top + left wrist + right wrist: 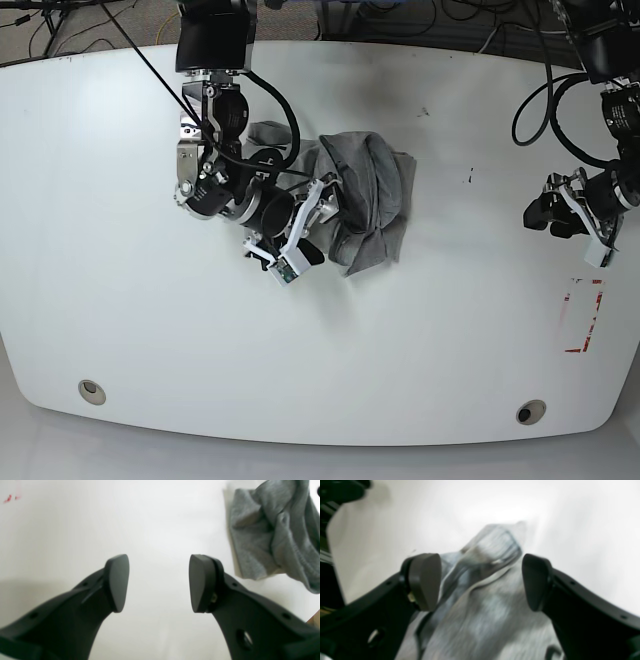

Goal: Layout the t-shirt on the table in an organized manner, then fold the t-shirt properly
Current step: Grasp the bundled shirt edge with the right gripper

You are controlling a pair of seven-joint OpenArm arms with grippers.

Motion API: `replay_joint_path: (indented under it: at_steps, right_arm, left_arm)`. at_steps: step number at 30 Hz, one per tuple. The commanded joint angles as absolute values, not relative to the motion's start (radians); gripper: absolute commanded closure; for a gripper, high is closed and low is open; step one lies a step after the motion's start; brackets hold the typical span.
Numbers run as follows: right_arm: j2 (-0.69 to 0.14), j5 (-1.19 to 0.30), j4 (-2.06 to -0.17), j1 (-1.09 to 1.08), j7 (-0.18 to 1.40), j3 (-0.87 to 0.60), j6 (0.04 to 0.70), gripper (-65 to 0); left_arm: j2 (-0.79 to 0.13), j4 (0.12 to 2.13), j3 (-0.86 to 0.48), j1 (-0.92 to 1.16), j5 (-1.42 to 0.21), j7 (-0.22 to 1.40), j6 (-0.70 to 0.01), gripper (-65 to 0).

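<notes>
White table under both arms, and the t-shirt sits bunched just past its middle. Right gripper hangs over the cloth, jaws wide, empty. Left gripper spread wide above bare tabletop, well apart.

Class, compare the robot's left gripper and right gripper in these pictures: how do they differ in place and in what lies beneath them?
The right gripper hangs over the crumpled t-shirt near the table's middle; the left gripper has only bare table between its fingers, the shirt off to one side. In the base view the right gripper sits at the cloth, the left gripper far from it, near the red-and-white mark. Both are open, holding nothing.
</notes>
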State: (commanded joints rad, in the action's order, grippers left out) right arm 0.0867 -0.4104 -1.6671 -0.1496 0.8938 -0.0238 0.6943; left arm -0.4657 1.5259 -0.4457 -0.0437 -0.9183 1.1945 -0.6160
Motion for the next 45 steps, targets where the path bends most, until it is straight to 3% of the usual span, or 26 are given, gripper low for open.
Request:
replay_joint_path:
  at_steps: [14,17,22,23,25,33,39,45]
  right_arm:
    - [0.096,-0.252,-1.469,-0.182,0.697,-0.024,0.693,-47.9]
    - [0.097,-0.242,-1.452,-0.180,0.685,-0.024,0.693,-43.8]
    - [0.101,-0.245,-1.446,-0.176,0.668,-0.018,0.693,-19.3]
    - [0.101,-0.246,-1.448,-0.176,0.668,-0.018,0.693,-11.1]
    - [0.102,-0.248,-1.455,-0.176,0.673,-0.016,0.693,-0.8]
    - [0.120,-0.240,-1.592,-0.147,0.674,0.038,0.688,-5.1]
    - [0.122,-0.249,-1.638,-0.145,0.713,0.122,0.607,-5.1]
    - [0.142,-0.239,-1.633,-0.150,0.710,0.189,0.572,-5.2]
  left_arm:
    - [-0.467,1.532,-0.447,-0.022,-0.918,1.194,-0.616,-35.8]
    - [-0.466,1.531,-0.447,-0.021,-0.918,1.194,-0.616,-35.8]
    - [-0.466,1.526,-0.447,-0.021,-0.918,1.194,-0.616,-35.8]
    - [-0.466,1.526,-0.447,-0.021,-0.918,1.194,-0.616,-35.8]
    - [-0.466,1.526,-0.447,-0.021,-0.918,1.194,-0.616,-35.8]
    - [-0.466,1.526,-0.447,-0.021,-0.918,1.194,-0.616,-35.8]
    - [-0.466,1.524,-0.447,-0.021,-0.918,1.194,-0.616,-35.8]
    - [-0.467,1.524,-0.447,-0.021,-0.917,1.194,-0.616,-35.8]
